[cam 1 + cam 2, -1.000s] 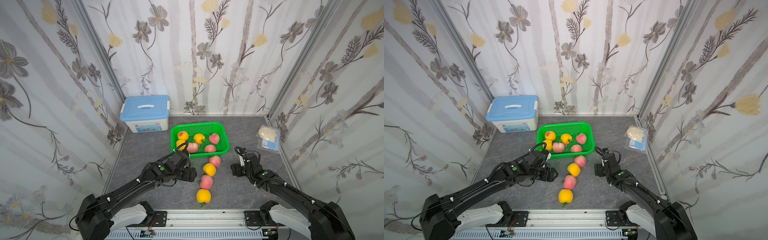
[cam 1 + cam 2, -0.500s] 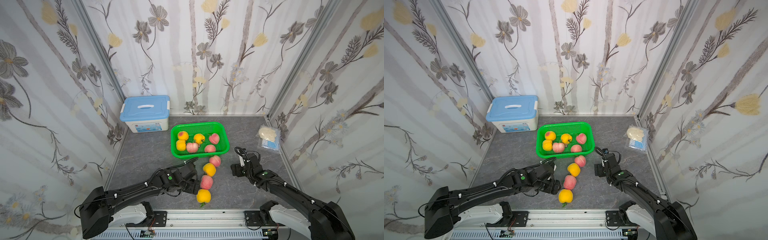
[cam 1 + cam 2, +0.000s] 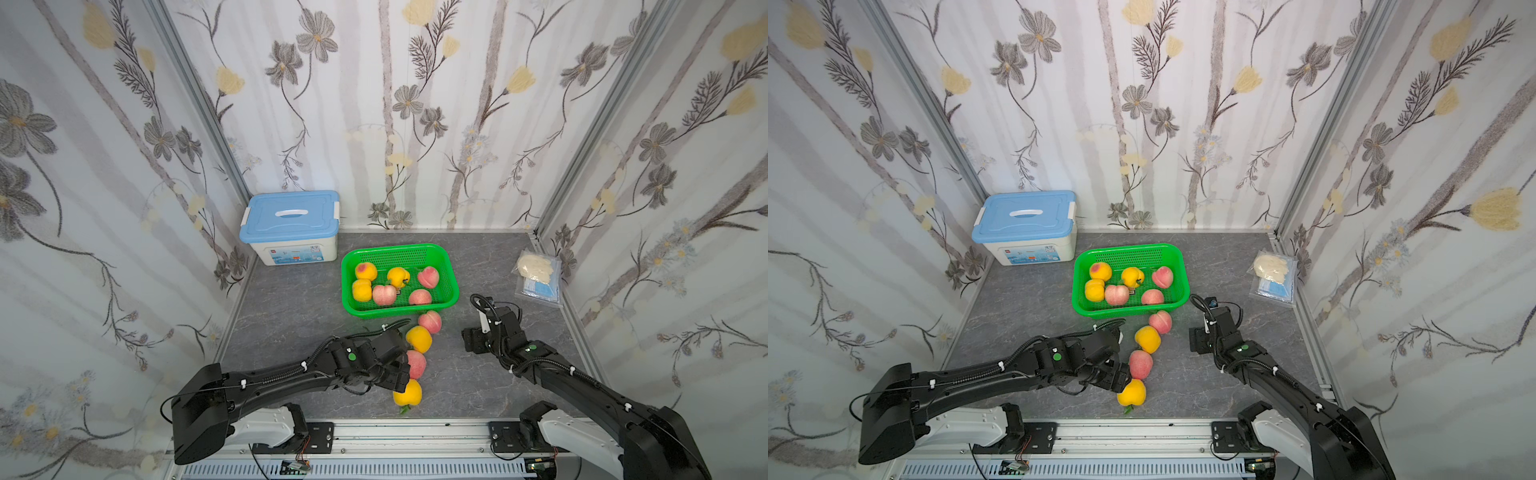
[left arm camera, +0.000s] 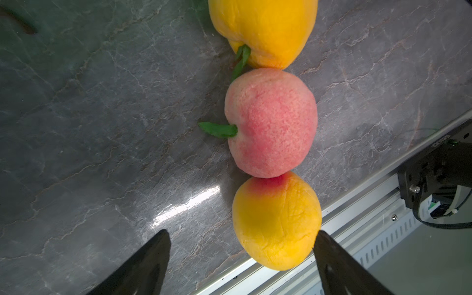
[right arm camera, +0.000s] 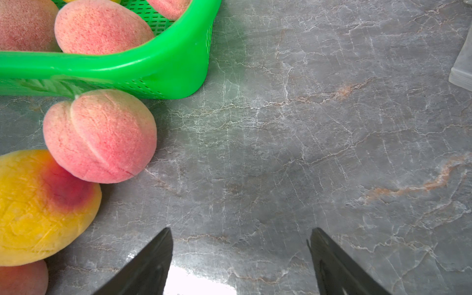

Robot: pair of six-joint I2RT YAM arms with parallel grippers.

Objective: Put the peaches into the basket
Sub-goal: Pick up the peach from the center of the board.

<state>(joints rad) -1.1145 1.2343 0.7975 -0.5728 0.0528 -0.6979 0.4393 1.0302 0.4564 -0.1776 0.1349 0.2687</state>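
Right, six peaches (image 3: 384, 294) lie in the basket (image 3: 374, 311), three yellow and three pink, so I judge the job a little over half done. Four more are out on the table (image 3: 291, 316). They run in one touching line from the basket's front wall toward the table's near edge: pink, yellow, pink, yellow. The first pink peach (image 5: 99, 135) sits just under the basket's rim, touching it or nearly so; I cannot tell which.

My left gripper (image 3: 399, 376) is down at the far end of that line, jaws spread wide and holding nothing. In the left wrist view the end peach (image 4: 277, 221) lies between the fingers but off centre, right up against one finger (image 4: 332, 258) and well apart from the other. It also sits close to the table's edge.

My right gripper (image 5: 242, 231) is likewise open and empty. It hangs over bare table beside the basket's corner, with the first pink peach off to one side of it.

As I read it, the step in hand is the grasp on the end peach. I would centre it before closing, or it may roll off toward the rail.
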